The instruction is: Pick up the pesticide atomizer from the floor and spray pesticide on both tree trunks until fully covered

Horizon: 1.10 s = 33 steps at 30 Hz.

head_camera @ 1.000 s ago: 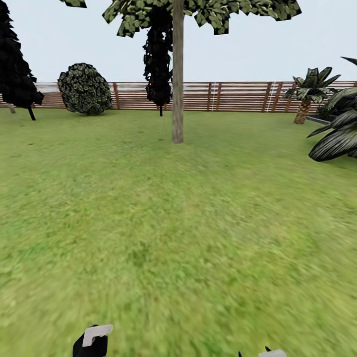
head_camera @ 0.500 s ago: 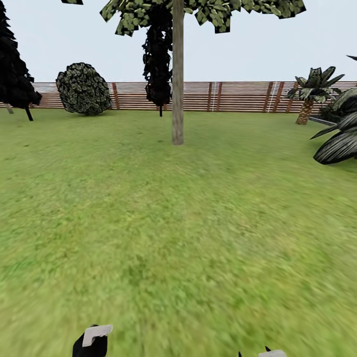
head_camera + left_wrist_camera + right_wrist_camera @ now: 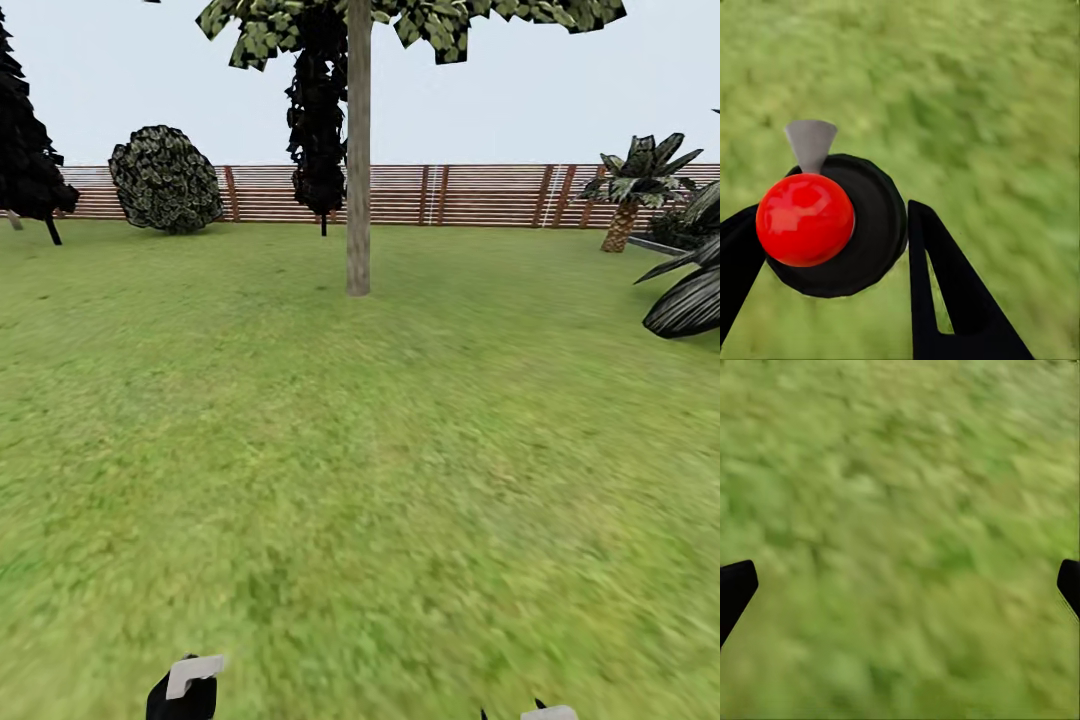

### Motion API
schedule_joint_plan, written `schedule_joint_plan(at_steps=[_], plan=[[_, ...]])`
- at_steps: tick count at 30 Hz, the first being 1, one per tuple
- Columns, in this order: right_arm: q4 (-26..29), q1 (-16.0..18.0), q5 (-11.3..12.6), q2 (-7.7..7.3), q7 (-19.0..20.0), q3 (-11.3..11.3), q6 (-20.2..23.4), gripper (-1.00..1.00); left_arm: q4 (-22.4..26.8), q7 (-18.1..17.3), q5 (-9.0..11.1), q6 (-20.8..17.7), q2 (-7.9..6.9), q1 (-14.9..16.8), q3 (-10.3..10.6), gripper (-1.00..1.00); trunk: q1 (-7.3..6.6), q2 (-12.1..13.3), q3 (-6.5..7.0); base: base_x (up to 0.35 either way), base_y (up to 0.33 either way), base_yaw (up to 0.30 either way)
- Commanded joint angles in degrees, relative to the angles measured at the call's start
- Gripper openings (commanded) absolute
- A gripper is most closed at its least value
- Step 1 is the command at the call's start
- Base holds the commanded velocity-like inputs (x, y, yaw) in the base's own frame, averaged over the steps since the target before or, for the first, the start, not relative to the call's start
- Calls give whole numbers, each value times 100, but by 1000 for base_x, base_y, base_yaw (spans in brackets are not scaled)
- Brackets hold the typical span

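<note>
The pesticide atomizer (image 3: 832,225), a dark round bottle with a red ball top and a grey nozzle, sits between the black fingers of my left gripper (image 3: 832,211), which is shut on it. In the head view its dark body and pale nozzle (image 3: 190,682) peek up at the bottom edge. My right gripper (image 3: 904,577) is open over grass, with nothing between its fingers. One tree trunk (image 3: 358,200), pale grey-brown and bare, stands straight ahead across the lawn, its leafy canopy (image 3: 420,20) high above.
Green lawn (image 3: 380,450) stretches to a brown slat fence (image 3: 480,195). A round bush (image 3: 165,180) and black cone trees (image 3: 320,120) (image 3: 25,140) stand at the back. Palm-like plants (image 3: 690,295) (image 3: 635,180) crowd the right side.
The whole view has crept forward toward the tree: its trunk base sits slightly lower and the side plants have slid outward. Both grippers keep their places in the picture.
</note>
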State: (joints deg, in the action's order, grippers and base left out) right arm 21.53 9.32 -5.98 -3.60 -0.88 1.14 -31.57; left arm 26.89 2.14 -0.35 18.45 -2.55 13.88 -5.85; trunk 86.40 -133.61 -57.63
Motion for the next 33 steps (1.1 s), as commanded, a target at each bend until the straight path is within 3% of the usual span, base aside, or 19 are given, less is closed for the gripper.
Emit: schedule_joint_plan(at_steps=[1,33], plan=[[0,0,0,0,0,0,0,100,1,-4,0,0,0,0,0,-100,0,0,0,338,0,0],[0,0,0,0,0,0,-4,100,1,-4,0,0,0,0,-4,-100,0,0,0,338,0,0]])
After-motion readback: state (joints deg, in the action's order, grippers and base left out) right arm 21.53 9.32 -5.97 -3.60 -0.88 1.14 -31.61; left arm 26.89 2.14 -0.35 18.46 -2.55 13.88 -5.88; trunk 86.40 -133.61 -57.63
